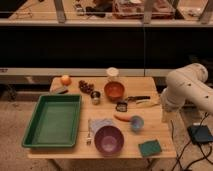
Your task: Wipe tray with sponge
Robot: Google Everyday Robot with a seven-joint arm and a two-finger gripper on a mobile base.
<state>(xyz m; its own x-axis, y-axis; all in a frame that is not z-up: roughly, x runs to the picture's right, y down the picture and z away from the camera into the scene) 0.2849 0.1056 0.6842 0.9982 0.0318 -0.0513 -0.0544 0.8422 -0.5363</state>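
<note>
The sponge (150,147) lies flat at the near right corner of the wooden table (142,82), close to the edge and well apart from the green tray (30,136), which sits at the far left end with nothing in it. The gripper (167,115) hangs at the low end of the white arm (187,87) by the table's right side, above and behind the sponge and not touching it; whether it is released or clenched I cannot tell, but nothing appears to be held. The first risk is the pickup itself: the sponge is thin and lies so near the corner that a grasp landing slightly off would likely push it over the edge instead of lifting it. A descent that stops short would close on air, and one that goes too deep would press into the tabletop. The second risk is the carry. Between sponge and tray stand a purple bowl (109,140), a small blue cup (136,123), a carrot (123,118), a fork (90,132) and a pale folded cloth (101,124), so a low sweep leftward could knock the bowl or drag the fork along. Once there, the tray looks light, and a hard wipe may slide it toward the table's left edge, which it already nearly reaches.
</note>
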